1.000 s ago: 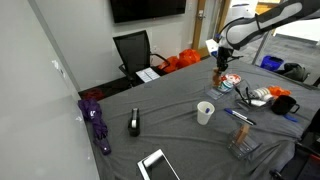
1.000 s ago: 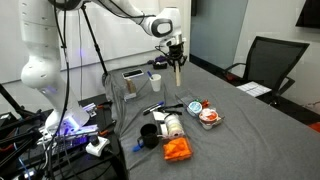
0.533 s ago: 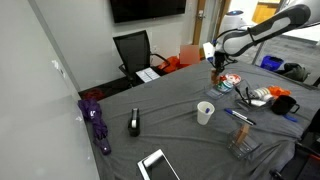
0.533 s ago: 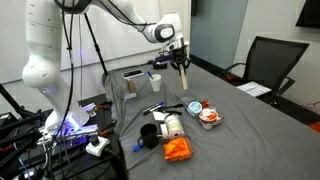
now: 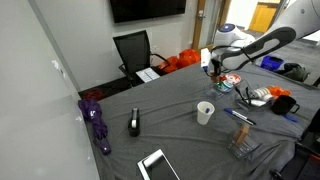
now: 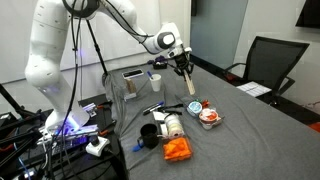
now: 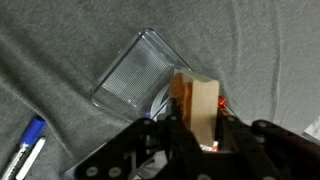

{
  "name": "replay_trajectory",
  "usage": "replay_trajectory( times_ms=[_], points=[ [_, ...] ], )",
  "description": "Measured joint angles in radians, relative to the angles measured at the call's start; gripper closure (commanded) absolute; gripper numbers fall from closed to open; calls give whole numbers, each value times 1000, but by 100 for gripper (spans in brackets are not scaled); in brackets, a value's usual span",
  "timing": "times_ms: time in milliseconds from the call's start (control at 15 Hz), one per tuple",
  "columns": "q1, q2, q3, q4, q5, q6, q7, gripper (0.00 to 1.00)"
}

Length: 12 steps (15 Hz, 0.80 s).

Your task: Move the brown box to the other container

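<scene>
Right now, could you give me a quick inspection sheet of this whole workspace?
Surface: grey cloth-covered table, wrinkled.
Job's things: small tan-brown box held above the table; small white round cup standing apart.
Clutter: clear ribbed plastic tray, blue marker, black rectangular device, purple item.
Hand: shut on the box.
Cables: tangle beside the robot base.
Surroundings: black office chair, dark wall screen.

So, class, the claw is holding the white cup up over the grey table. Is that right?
Not quite. The claw is holding the brown box, not the white cup, which stands on the grey table. The wrist view shows the box clamped between the fingers, up over the table as stated.
</scene>
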Motion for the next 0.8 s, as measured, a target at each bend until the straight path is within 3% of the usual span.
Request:
replay_trajectory(
  times_ms=[467, 800],
  points=[
    [156, 81, -183, 17, 91, 0, 2, 93],
    [169, 111, -173, 17, 163, 0, 2, 93]
  ],
)
